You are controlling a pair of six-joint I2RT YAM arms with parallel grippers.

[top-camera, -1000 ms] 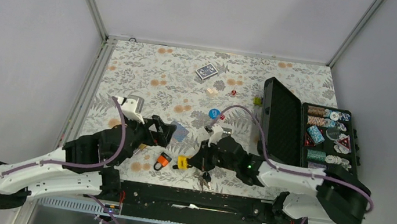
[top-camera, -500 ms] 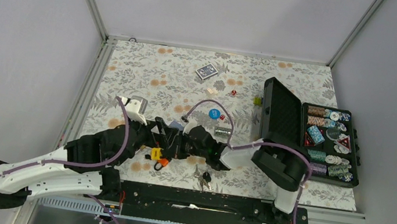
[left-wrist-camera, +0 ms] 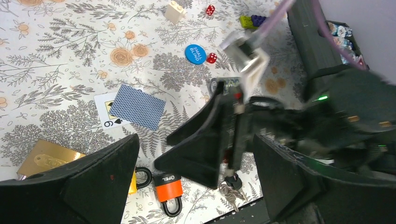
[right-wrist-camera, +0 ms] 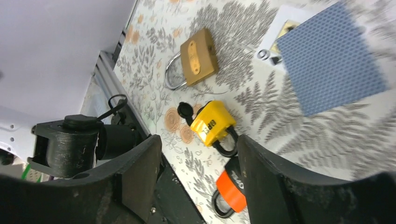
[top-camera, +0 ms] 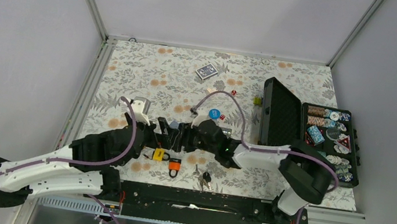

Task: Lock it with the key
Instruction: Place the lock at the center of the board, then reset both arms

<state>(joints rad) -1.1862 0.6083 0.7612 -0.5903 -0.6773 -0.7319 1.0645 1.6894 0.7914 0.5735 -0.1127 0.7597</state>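
A yellow padlock (top-camera: pixel 159 154) (right-wrist-camera: pixel 214 122) lies on the floral table with a black key head (right-wrist-camera: pixel 185 111) at its body. Just right of it lies an orange padlock (top-camera: pixel 175 167) (left-wrist-camera: pixel 168 189) (right-wrist-camera: pixel 231 189), its shackle toward the near edge. A bunch of keys (top-camera: pixel 204 177) (left-wrist-camera: pixel 232 186) rests near the front rail. My right gripper (top-camera: pixel 178 138) (right-wrist-camera: pixel 198 154) hangs open over both padlocks, holding nothing. My left gripper (top-camera: pixel 159 133) (left-wrist-camera: pixel 196 144) is wide open, facing the right gripper, whose fingers reach in between its own.
A brass padlock (right-wrist-camera: pixel 198 57) (left-wrist-camera: pixel 46 158) and a playing card (left-wrist-camera: pixel 135 106) lie just beyond the padlocks. A blue chip (left-wrist-camera: pixel 195 53), a red die (left-wrist-camera: pixel 211 58), a card deck (top-camera: pixel 206 71) and an open chip case (top-camera: pixel 327 139) sit further off. The black rail (top-camera: pixel 201 200) borders the near edge.
My right arm swung left to meet the left gripper, then its jaws opened. The yellow padlock moved left; the orange one now lies to its right.
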